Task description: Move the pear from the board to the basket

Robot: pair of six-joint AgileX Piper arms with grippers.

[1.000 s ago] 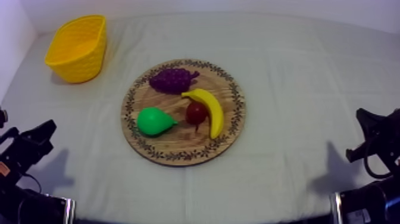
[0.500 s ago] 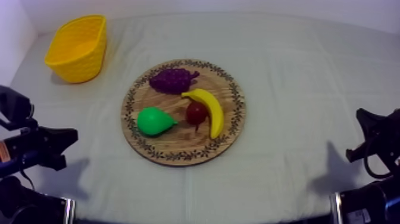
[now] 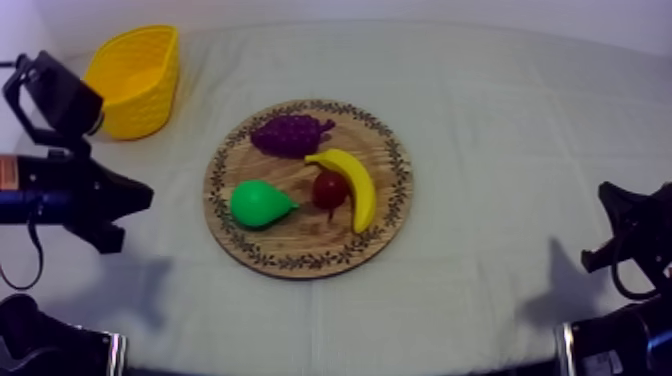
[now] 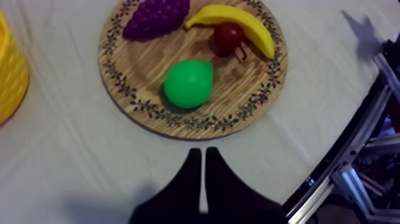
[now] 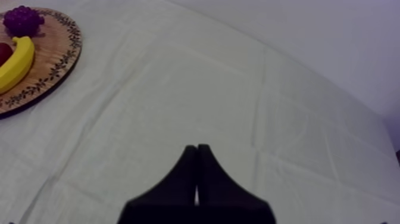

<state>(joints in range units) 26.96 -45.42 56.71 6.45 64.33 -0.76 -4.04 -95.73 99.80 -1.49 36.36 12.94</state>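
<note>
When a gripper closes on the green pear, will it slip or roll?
Probably slippery: the pear looks smooth and rounded. It lies on its side on the flat board, so a nudge could roll it. Likely stiff and light, as toy fruit.

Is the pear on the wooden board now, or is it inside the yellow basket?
On the board. The pear lies on the wooden board, beside the small red fruit; the yellow basket stands apart.

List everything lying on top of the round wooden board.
On the wooden board lie a pear, a bunch of grapes, a banana and a small red fruit. The wood under each fruit is hidden.
</note>
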